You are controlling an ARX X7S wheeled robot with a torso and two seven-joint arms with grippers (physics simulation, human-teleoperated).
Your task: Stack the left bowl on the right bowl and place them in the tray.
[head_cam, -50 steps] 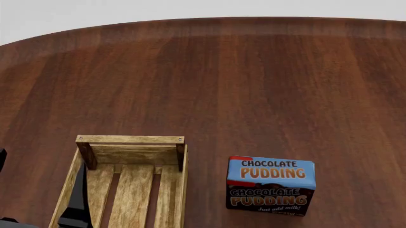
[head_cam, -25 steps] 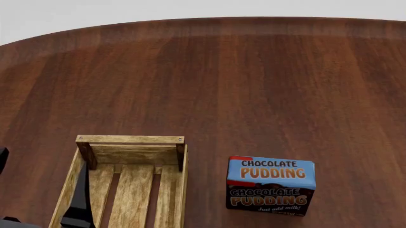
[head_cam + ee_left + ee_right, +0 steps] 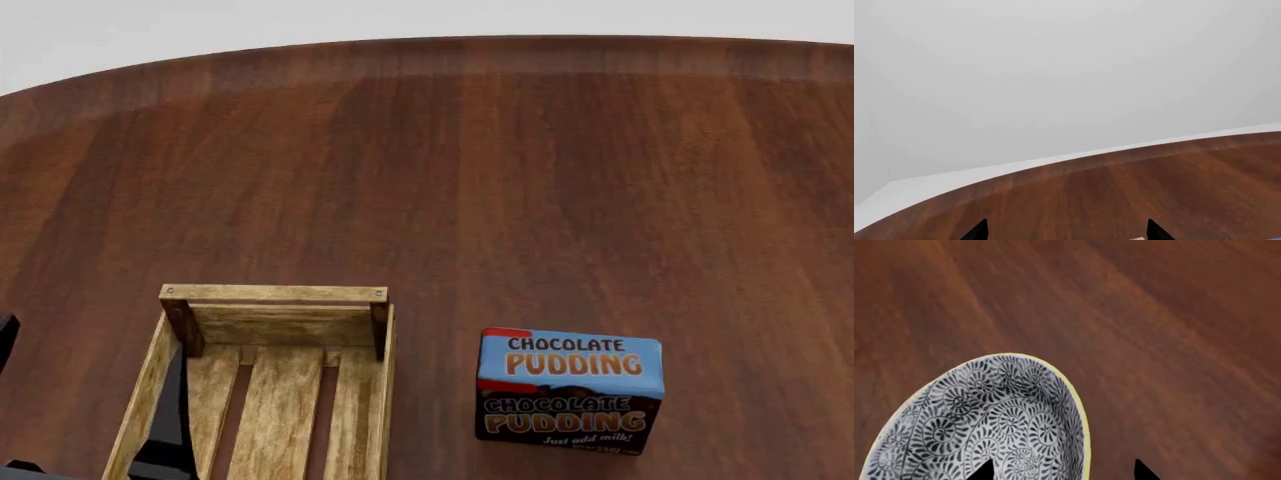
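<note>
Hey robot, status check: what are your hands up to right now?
Left hand open, empty, by the tray. Right hand open over a patterned bowl, rim between fingertips. Tray empty. Pudding box beside it, not blocking.

Left gripper (image 3: 1066,234): only two fingertips (image 3: 977,231) visible in left wrist view; matte black, pointed, wedge-shaped, no markings, screws or cables discernible.

Right gripper (image 3: 1062,471): right wrist view shows the same, two black triangular fingertips (image 3: 983,471), plain surface.

Head view: a glossy black, flat-sided, angular arm section (image 3: 170,425) at lower left; a small black corner at the left edge. No labels or fasteners visible.
</note>
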